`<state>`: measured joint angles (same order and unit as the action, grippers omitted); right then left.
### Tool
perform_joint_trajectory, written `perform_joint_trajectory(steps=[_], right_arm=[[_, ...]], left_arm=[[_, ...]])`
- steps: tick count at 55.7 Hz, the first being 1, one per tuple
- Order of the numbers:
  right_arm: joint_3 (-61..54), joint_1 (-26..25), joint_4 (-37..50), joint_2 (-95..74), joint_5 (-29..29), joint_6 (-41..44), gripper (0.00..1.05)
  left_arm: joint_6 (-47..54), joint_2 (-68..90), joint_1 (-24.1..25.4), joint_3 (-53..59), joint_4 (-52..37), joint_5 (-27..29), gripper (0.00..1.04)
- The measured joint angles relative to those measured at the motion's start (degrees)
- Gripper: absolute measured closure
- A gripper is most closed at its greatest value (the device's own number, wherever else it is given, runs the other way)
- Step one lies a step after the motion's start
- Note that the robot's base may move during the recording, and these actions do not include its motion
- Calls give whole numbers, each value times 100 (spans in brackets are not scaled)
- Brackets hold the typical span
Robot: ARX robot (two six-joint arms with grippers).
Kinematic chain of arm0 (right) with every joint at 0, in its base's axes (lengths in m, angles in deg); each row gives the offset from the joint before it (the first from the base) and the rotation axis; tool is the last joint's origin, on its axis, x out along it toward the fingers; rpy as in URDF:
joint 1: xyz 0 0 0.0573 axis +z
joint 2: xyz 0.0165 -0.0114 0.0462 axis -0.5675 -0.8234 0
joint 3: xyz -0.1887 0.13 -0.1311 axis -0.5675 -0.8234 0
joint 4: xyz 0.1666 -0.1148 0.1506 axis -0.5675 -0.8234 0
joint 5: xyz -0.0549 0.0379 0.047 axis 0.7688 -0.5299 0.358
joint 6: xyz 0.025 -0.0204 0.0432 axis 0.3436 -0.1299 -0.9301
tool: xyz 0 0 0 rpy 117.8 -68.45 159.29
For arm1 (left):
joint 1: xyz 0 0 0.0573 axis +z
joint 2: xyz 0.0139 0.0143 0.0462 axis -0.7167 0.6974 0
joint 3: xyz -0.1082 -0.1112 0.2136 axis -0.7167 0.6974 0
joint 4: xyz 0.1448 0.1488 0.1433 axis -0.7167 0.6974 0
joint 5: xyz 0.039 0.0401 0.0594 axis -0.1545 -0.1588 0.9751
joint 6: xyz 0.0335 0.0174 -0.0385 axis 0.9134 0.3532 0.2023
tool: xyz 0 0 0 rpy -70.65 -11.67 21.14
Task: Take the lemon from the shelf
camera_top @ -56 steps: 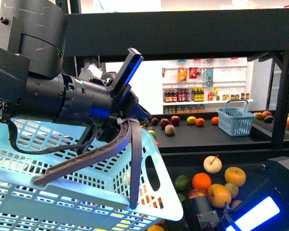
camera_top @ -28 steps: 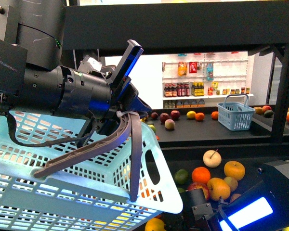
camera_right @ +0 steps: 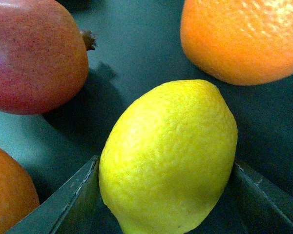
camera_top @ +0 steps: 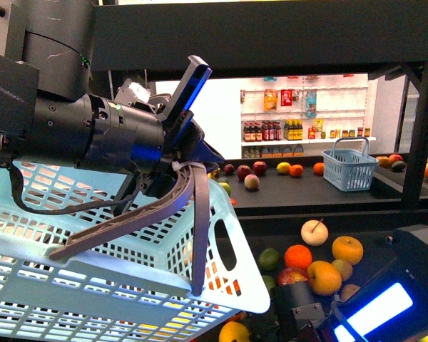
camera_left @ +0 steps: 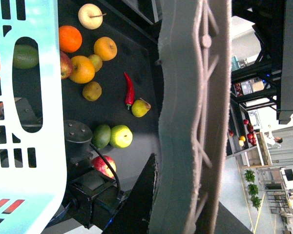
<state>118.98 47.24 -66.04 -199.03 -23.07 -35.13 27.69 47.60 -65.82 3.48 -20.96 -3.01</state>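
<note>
Grasp on lemon [camera_right: 168, 156], right wrist view. I am bracketing it with my right gripper [camera_right: 165, 163], whose fingers [camera_right: 63, 204] are meeting the skin on both flanks across the short axis, so I am judging the grip closed on it. It is sitting at the near middle of the lower shelf [camera_right: 146, 44] tier; I cannot tell whether it is resting on the tray or just off it. An orange [camera_right: 244, 39] and a red fruit [camera_right: 34, 53] are lying near, neither touching it. My left gripper [camera_top: 189, 167] is clamping the handle [camera_top: 194, 221] of the basket [camera_top: 93, 242] at near left. To pick well, I am aiming for firm, even pressure, since smooth rind may be prone to slipping. I am also planning a straight rise clear of both neighbours, minding the basket corner close by.
</note>
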Motion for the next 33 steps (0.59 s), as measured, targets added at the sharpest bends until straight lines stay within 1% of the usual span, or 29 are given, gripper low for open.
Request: perform_joint_trajectory(steps=[8, 25, 33], right_arm=[[-933, -337, 621, 645, -85, -201, 33], [-3309, -1502, 1663, 2787, -428, -396, 34], [-4188, -1764, 1954, 3541, -640, -741, 34]], left_arm=[[2, 0, 0, 0, 0, 2, 96], [0, 0, 0, 0, 0, 2, 96], [2, 0, 0, 0, 0, 0, 96]])
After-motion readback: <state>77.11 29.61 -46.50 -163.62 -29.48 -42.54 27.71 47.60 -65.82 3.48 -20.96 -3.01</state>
